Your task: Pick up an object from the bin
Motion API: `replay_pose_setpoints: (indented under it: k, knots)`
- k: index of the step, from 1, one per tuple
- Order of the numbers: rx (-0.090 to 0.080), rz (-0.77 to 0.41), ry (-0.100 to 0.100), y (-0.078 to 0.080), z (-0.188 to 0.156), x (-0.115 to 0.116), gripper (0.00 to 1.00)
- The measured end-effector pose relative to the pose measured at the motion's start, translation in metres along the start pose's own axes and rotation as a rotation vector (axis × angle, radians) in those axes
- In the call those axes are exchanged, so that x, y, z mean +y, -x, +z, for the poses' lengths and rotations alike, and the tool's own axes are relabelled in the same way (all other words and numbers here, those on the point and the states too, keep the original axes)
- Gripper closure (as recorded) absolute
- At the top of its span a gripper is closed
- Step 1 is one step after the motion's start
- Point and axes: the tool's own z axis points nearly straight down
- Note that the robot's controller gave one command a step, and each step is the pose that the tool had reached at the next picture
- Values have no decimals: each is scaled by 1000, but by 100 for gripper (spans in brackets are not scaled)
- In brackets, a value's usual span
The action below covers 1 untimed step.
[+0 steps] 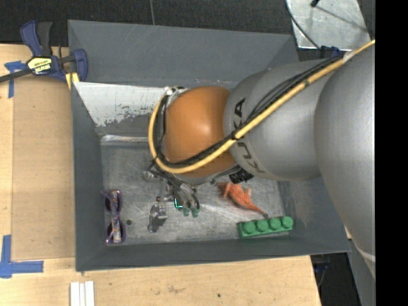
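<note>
Only legible marking: black lettering "KUKA", running sideways on the rounded grey metal housing of the robot arm [277, 132].

The bin [89, 190] is matt grey metal — its floor scuffed — the green brick [266, 225] smooth plastic.

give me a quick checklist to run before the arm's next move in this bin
1. Gripper inside the bin, over the middle of its floor: ok.
2. A thing held in the gripper: cannot tell.
3. Purple glasses in the view's lower left corner of the floor, apart from the gripper: ok.
4. Orange toy just right of the gripper, not touching it: ok.
5. Green studded brick along the lower wall at right, apart from the gripper: ok.
</note>
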Motion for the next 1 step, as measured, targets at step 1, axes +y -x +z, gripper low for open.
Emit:
replay_pose_setpoints:
  k: [1]
  knots:
    - [-8, 3, 2, 2, -4, -1, 0]
